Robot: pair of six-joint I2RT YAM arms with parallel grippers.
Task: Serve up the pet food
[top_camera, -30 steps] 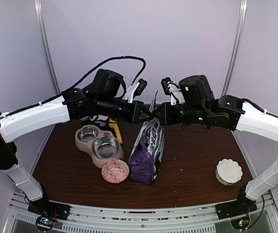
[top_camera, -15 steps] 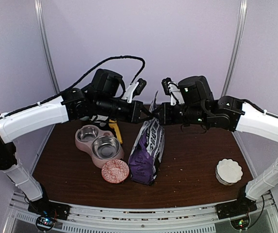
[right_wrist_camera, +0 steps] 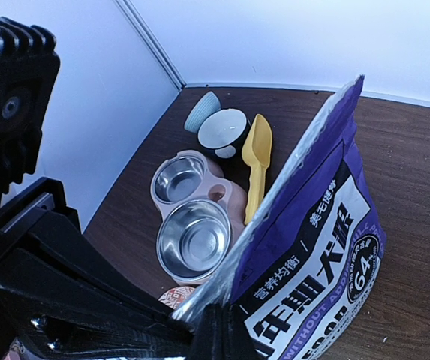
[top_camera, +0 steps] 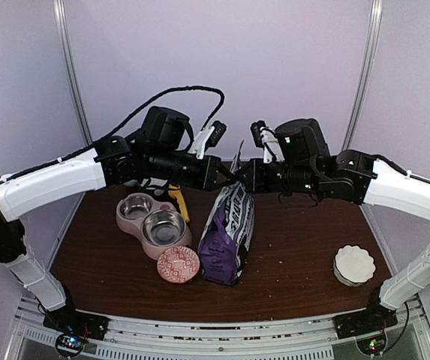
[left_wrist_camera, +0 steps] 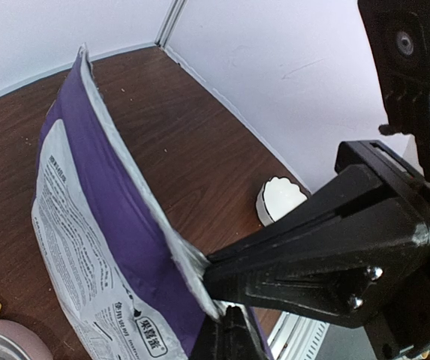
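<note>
1. The pet food bag [top_camera: 228,236], purple with a white label, stands near the middle of the table [top_camera: 297,255], its base on the wood and its top edge raised toward 12 o'clock.
2. The left gripper [top_camera: 228,175] reaches in from 9 o'clock, jaws closed, pinching the bag's silvery top edge.
3. The right gripper [top_camera: 242,177] comes in from 3 o'clock, jaws likewise clamped on that edge, right beside the left one.
4. Both wrist views show the two sets of fingertips meeting at one corner of the top seam; no kibble can be seen.
5. The pink double feeder [top_camera: 153,223] sits at 9 o'clock of the bag, with two steel bowls.
6. The yellow scoop [right_wrist_camera: 257,166] lies at 10 o'clock, just beyond the feeder.
7. A red patterned dish [top_camera: 178,265] lies at 8 o'clock, just beside the bag's base.
8. A white scalloped bowl [top_camera: 353,264] sits at 4 o'clock, well apart.
</note>
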